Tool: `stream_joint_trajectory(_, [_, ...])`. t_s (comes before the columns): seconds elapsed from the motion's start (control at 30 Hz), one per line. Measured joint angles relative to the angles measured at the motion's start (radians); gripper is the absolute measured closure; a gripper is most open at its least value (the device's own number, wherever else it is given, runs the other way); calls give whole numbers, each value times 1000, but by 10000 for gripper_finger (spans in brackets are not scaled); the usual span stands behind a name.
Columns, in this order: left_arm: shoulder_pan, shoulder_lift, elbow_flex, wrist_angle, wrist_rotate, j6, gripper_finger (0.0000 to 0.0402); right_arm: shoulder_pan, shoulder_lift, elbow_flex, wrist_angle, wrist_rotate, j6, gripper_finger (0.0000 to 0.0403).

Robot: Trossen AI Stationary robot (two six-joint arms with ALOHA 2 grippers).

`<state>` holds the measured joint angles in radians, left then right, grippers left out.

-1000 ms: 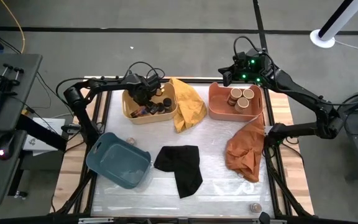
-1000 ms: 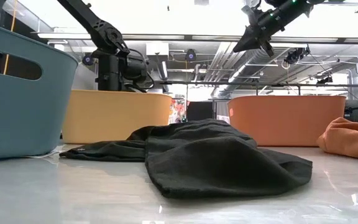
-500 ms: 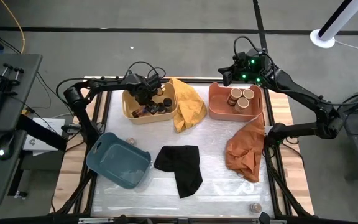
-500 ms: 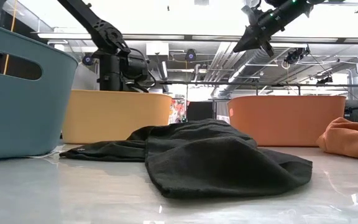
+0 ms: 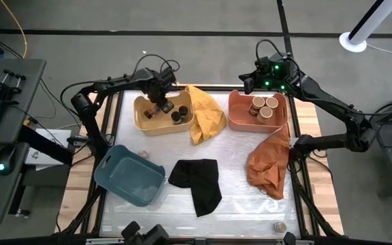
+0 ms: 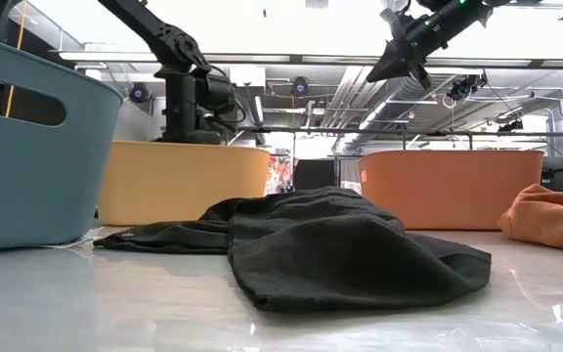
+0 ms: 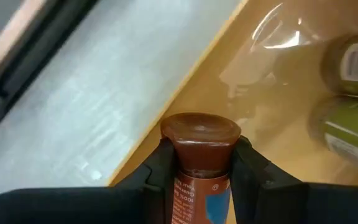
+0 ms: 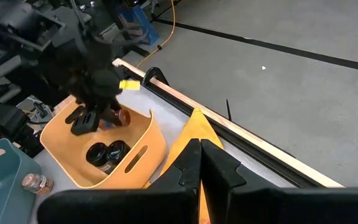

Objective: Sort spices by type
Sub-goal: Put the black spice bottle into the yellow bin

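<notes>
I take the yellow tray (image 5: 143, 120) as my landmark. My left gripper (image 7: 199, 163) sits inside it, its fingers (image 7: 159, 167) clamped on a small jar (image 7: 199, 168) with a reddish-brown contents and a blue-marked label, held by its sides just above the tray floor near one wall. From overhead that jar (image 5: 160, 107) shows toward the tray's left side, and two black-lidded jars (image 5: 178, 113) stand beside it, deeper in the same tray. The yellow cloth (image 5: 205, 114) lies touching the tray on its right.

Nearer me than the tray, the blue tray (image 5: 129, 175) and the black cloth (image 5: 197, 182) rest on the table (image 5: 237, 197). One more small jar (image 5: 279, 226) stands alone at the table's near right edge.

Right of the yellow tray, beyond the yellow cloth, the coral tray (image 5: 240, 116) holds three tan-lidded jars (image 5: 265, 108), with the rust-orange cloth (image 5: 269, 163) below it. My right gripper (image 8: 201, 157) hangs high over the coral tray's far edge, fingers pressed together, holding nothing.
</notes>
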<state>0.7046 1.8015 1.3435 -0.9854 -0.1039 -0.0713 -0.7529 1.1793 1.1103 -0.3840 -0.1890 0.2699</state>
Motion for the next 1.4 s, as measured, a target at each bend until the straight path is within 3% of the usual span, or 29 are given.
stream_joint_trajectory(0.23, [31, -24, 102, -58, 9, 37, 325, 0, 0, 0, 0, 0, -1, 402])
stream_joint_trajectory(0.47, [45, -137, 155, -24, 69, 12, 325, 0, 0, -1, 16, -40, -8, 402])
stream_joint_trajectory(0.63, [61, -244, 156, 158, 259, -106, 325, 6, 0, -1, 136, -115, 17, 402])
stream_joint_trajectory(0.8, [58, -313, 157, 508, 429, -268, 325, 38, 0, -1, 322, -136, 20, 393])
stream_joint_trajectory(0.93, [45, -312, 157, 797, 479, -412, 325, 75, 16, -1, 472, -134, 28, 337])
stream_joint_trajectory(1.17, [10, -264, 157, 1232, 479, -603, 325, 140, 106, -1, 753, -63, 200, 164])
stream_joint_trajectory(1.27, [-4, -244, 157, 1308, 479, -656, 325, 159, 151, 0, 850, -42, 227, 106])
stream_joint_trajectory(1.4, [-28, -238, 157, 1314, 454, -657, 324, 185, 213, 42, 864, -44, 228, 77])
